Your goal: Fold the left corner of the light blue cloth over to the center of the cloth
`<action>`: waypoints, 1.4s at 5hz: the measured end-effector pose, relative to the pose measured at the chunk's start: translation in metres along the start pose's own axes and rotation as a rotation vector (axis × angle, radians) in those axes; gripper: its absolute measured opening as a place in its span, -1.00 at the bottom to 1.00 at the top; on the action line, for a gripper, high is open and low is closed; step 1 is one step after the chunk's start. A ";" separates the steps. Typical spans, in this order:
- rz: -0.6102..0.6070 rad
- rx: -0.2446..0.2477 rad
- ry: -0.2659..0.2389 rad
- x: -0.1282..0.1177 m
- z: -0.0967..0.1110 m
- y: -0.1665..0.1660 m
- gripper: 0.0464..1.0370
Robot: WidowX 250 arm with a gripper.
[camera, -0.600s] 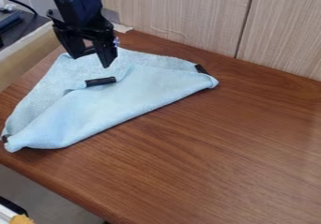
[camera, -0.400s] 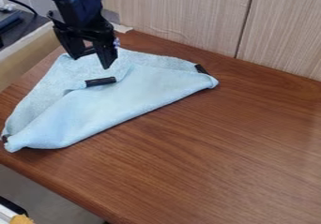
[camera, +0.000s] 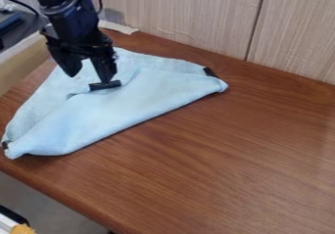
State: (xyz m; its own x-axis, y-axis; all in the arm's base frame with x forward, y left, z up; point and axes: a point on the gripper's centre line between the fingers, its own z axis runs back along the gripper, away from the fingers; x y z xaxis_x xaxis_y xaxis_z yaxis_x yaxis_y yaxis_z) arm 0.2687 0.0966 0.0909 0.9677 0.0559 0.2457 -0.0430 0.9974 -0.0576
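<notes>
So the biggest thing here is the brown wooden table (camera: 229,154), and on its upper-left part in the camera view there's a light blue cloth (camera: 131,103) lying in a loose, folded, roughly triangular heap. Handling-wise I'd call it light, soft and floppy, nothing fragile, and the fuzzy surface probably isn't slippery; it'll sag and crease rather than hold a shape. The black arm (camera: 68,15) comes down from the upper left, with the gripper (camera: 89,78) over the cloth. Its fingers are released, spread well apart and not clenched on anything. One fingertip is right at the middle black strip (camera: 99,86) on the folded corner, though from this slant I honestly can't tell if it's touching or just above. That strip looks like the best place to take hold imo, with a bit of cloth included, since a small pinch there should lift the corner (flat fabric is a pain to grab, lol) without bunching up the layers underneath. Smaller bits: there's a right black strip (camera: 210,72) at the far-right corner and a left black strip (camera: 5,144) peeking out at the lower-left one.
</notes>
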 end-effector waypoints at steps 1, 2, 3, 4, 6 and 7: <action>0.064 0.034 -0.003 -0.012 0.010 0.008 0.92; 0.173 0.061 0.000 -0.030 0.015 0.024 0.92; 0.284 0.079 -0.006 -0.050 0.019 0.033 0.92; 0.373 0.099 0.001 -0.071 0.021 0.044 0.92; 0.476 0.148 0.055 -0.116 0.009 0.062 0.92; 0.470 0.172 0.089 -0.124 -0.006 0.068 0.92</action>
State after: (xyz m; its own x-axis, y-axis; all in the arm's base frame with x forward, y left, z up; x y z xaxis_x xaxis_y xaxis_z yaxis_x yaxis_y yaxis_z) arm 0.1473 0.1577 0.0510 0.8510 0.5039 0.1478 -0.5120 0.8588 0.0199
